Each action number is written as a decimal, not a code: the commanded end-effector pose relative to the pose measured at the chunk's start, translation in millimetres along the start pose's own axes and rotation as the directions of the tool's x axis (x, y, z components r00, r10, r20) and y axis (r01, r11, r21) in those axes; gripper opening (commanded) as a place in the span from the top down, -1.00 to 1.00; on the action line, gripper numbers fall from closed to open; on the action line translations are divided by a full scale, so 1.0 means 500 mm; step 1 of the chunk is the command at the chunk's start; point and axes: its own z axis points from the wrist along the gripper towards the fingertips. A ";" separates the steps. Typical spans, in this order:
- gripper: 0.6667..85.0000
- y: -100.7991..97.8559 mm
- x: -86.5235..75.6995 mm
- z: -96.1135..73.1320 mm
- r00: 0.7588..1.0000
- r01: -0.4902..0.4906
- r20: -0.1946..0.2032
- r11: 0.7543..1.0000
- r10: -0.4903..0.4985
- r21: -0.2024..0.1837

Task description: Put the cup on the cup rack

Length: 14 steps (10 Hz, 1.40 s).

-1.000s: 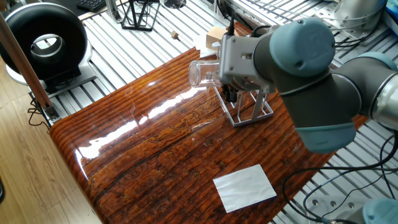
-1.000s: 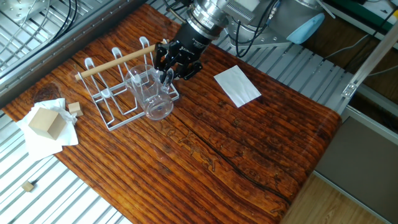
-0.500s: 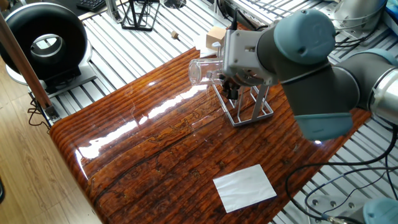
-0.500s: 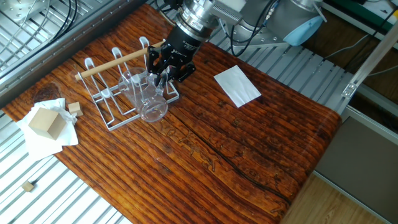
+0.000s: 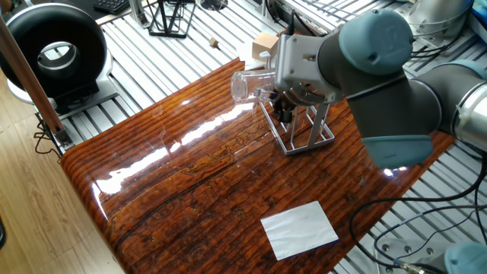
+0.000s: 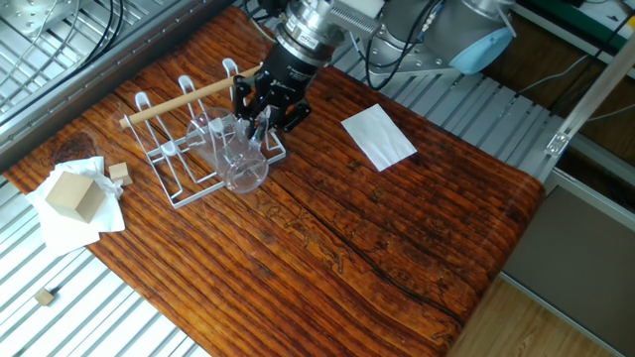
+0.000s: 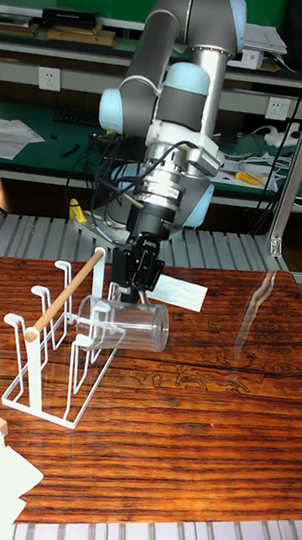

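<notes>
Cup (image 7: 127,326): clear glass mug with a handle, held tipped on its side off the table, seen left of centre in the tall fixed view, mouth pointed at the rack pegs and base pointed away. In the other fixed view (image 6: 241,159) it sits over the near right corner of the rack.
Cup rack (image 7: 55,360): white wire frame with a wooden rod across the top, lower left of the tall fixed view; upright pegs are right beside the cup's open end, contact can't be told for sure.
Gripper (image 7: 133,287): black fingers are clamped on the cup's handle from above, closer to the mouth than to the thick base.
Handling: glass is stiff, smooth and pretty slippery, so a pinch on the handle could let it rotate or slide. Base looks heavy, so the far end probably wants to droop.
Fragility: breakable for sure; a knock against a metal peg or a drop onto the table (image 5: 190,175) could chip it.
Best hold: the handle, as it's taken now, leaves the mouth free for a peg.
Rack: light wire, probably gets shoved easily if the cup is pushed sideways.
</notes>
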 end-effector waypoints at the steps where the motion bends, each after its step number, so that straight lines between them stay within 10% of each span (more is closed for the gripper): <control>1: 0.99 0.007 0.000 0.002 0.999 -0.035 0.009 0.999 0.035 -0.018; 5: 0.99 0.057 -0.035 -0.003 0.986 -0.148 0.059 0.981 0.157 -0.126; 14: 0.99 0.052 -0.039 -0.003 0.992 -0.090 0.073 0.990 0.099 -0.113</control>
